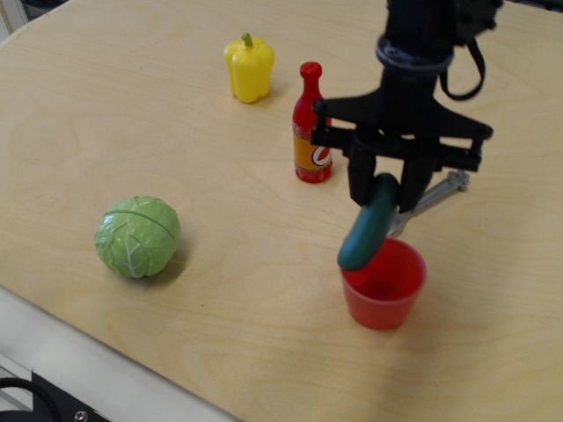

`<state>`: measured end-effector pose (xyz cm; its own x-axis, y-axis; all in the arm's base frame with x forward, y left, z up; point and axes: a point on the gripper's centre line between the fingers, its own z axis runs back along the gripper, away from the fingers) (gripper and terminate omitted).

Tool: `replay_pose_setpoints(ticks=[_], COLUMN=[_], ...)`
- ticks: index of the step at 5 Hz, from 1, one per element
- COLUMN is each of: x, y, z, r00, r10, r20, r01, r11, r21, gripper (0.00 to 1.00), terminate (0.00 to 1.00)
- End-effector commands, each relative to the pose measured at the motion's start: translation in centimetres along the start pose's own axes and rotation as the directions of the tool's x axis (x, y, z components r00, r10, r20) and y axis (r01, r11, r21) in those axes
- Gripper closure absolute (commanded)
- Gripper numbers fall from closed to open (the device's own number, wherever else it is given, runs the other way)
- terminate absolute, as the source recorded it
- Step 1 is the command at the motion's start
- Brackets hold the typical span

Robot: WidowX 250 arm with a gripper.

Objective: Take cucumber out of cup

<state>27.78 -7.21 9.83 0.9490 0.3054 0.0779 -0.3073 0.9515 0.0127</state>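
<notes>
1. Already the gripper point(384, 195) was clamped on the upper end of the cucumber point(369, 223), which hung tilted above the cup point(383, 286), its lower end at the rim's left side, toward the counter's near left edge.
2. The cup looked empty and stood upright.
3. The cucumber seemed light, stiff and smooth, probably slippery; held by one rounded end it could swing or slide out, so a hold nearer its middle would be safer.
</notes>
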Motion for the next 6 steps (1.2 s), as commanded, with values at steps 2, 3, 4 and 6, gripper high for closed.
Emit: replay_pose_setpoints(ticks=[2,3,4,6], x=[3.0,4.5,6.5,9.8], y=[9.6,12.9,15.6,19.1], z=[2.3,1.1,0.4,-2.6], r00=[0.945,0.905,0.869,0.815], r10=[0.317,0.418,0.490,0.578], r20=[0.078,0.075,0.069,0.044], r01=[-0.319,-0.422,-0.494,-0.579], r11=[0.948,0.905,0.867,0.807], r21=[0.017,0.058,0.066,0.120], gripper=[1.00,1.00,1.00,1.00], terminate=[0.00,0.00,0.00,0.00])
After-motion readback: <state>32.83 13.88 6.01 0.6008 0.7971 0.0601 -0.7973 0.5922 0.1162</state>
